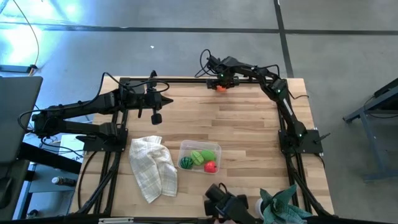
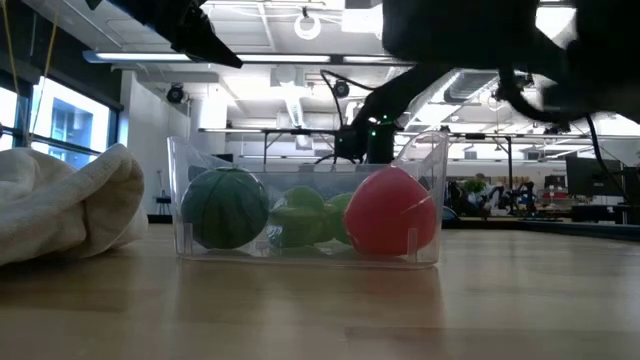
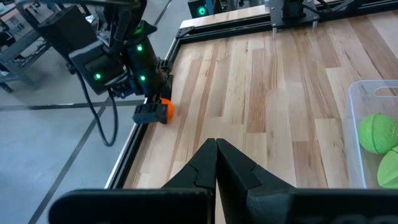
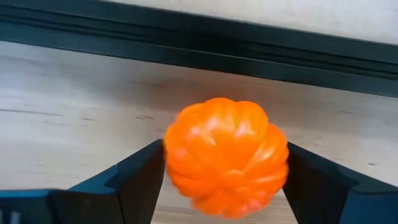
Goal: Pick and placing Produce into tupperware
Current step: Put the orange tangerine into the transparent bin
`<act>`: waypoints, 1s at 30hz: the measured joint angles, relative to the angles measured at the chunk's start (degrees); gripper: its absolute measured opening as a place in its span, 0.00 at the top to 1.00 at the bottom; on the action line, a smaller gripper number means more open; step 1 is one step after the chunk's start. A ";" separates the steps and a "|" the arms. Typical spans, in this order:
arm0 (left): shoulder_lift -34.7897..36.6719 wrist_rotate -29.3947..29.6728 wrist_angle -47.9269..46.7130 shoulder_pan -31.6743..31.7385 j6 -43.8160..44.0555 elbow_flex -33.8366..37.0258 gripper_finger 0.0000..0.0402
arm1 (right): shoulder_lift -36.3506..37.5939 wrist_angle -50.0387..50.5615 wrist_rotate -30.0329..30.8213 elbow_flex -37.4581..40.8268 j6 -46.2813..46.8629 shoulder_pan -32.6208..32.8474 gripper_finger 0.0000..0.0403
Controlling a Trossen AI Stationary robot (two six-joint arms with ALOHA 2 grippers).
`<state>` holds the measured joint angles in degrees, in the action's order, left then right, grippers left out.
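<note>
The orange produce (image 4: 224,155) is at the table's far edge (image 1: 220,88), between the fingers of my right gripper (image 4: 224,163), which is closing on it. The clear tupperware (image 1: 200,155) stands near the table's middle and holds the round green piece (image 2: 225,207), the light-green leafy piece (image 2: 300,215) and the red piece (image 2: 390,212). My left gripper (image 3: 216,146) is shut and empty. It hovers over the table's left part (image 1: 166,99), well away from both the orange piece and the tupperware. My right gripper has the orange produce between its two fingers (image 4: 140,171), one on each of its opposite sides (image 4: 177,158). The fingers come down at it from almost straight above. Whether the piece rests on the wood or is lifted, I cannot tell.
A white checked cloth (image 1: 152,168) lies crumpled to the left of the tupperware. A teal spiky plant-like thing (image 1: 280,208) sits at the near right corner. A black frame rail (image 4: 205,43) runs along the far edge just behind the orange piece. Bare wood lies between the far edge and the tupperware.
</note>
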<state>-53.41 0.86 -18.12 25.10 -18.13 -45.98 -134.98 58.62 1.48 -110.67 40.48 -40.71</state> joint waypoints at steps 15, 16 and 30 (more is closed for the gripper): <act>0.00 0.00 0.01 0.00 0.00 0.00 1.00 | -1.34 -0.27 2.05 -1.03 -1.50 1.62 0.36; 0.00 0.00 0.01 0.00 -0.02 0.00 1.00 | -1.34 -0.28 2.05 -1.03 -1.50 1.62 0.37; 0.00 0.00 0.00 0.01 -0.01 0.00 1.00 | -1.40 -0.65 2.47 -1.03 -3.49 1.79 0.38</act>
<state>-53.41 0.86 -18.12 25.11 -18.14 -45.98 -136.38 57.97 3.95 -111.70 36.99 -38.92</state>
